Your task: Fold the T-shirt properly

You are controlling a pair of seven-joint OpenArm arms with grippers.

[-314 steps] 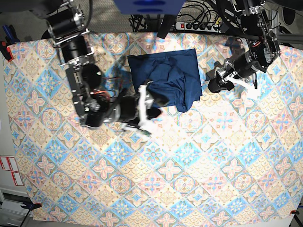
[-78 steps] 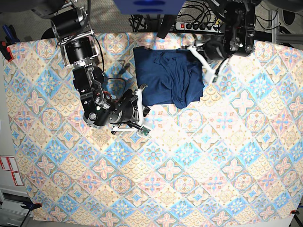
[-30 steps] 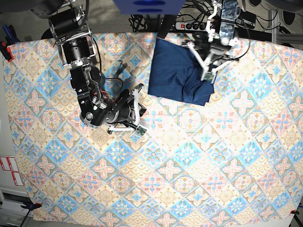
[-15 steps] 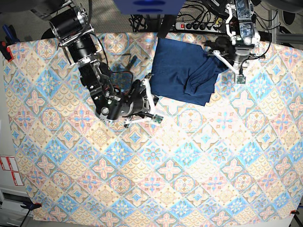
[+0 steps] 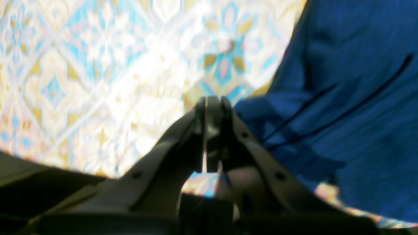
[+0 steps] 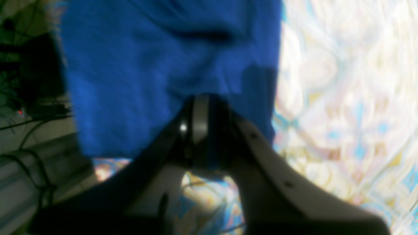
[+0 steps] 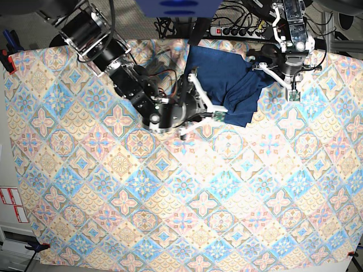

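Navy T-shirt (image 7: pixel 227 85), pastel diamond-tile tablecloth (image 7: pixel 170 215)

Shirt at the far edge, an arm on each side

The T-shirt (image 7: pixel 227 90) lies on the counter (image 7: pixel 170 215), the right gripper (image 7: pixel 205 107) at its near left edge, the left gripper (image 7: pixel 262 62) at its far right.

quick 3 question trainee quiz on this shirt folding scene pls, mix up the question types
1. True or false: the T-shirt lies at the far edge of the patterned tablecloth, near the power strip.
2. Which gripper shows blue fabric between its jaws in its own wrist view? A) left gripper B) right gripper C) neither
3. Fill in: the left gripper's jaws are ____.

Key: 1 true. 2 C. 3 shut, with nothing visibly between them; the shirt lies just beside.
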